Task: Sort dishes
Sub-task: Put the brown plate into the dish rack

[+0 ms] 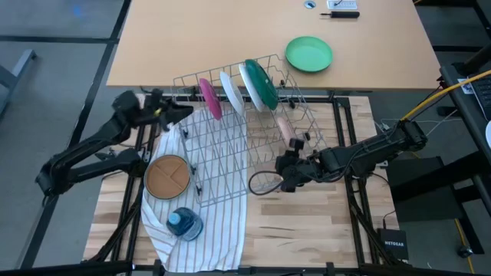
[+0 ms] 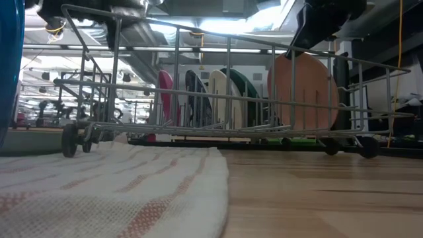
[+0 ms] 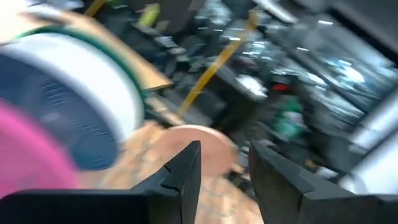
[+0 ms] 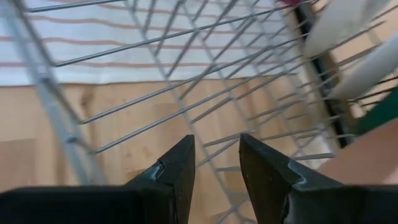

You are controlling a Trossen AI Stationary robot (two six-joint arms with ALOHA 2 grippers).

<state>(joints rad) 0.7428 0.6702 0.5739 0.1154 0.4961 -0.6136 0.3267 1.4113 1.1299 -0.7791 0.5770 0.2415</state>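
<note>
A wire dish rack (image 1: 230, 146) holds several dishes standing on edge between its wires: a magenta plate (image 1: 209, 98), a speckled blue one (image 3: 68, 118), a white one, a dark green one and a pale pink one (image 1: 285, 130). A brown plate (image 1: 167, 176) lies flat on the striped cloth (image 1: 207, 230). My left gripper (image 1: 186, 113) is open at the rack's far left corner, beside the magenta plate, holding nothing. My right gripper (image 1: 282, 175) is open over the rack's near right part, just near of the pale pink plate, its fingers (image 4: 177, 168) above the wires.
A small blue see-through container (image 1: 184, 222) stands on the cloth near the front edge. A vivid green plate (image 1: 309, 54) lies on the far table, with small dark items (image 1: 341, 9) behind it. Bare wood (image 1: 307, 230) lies to the right of the cloth.
</note>
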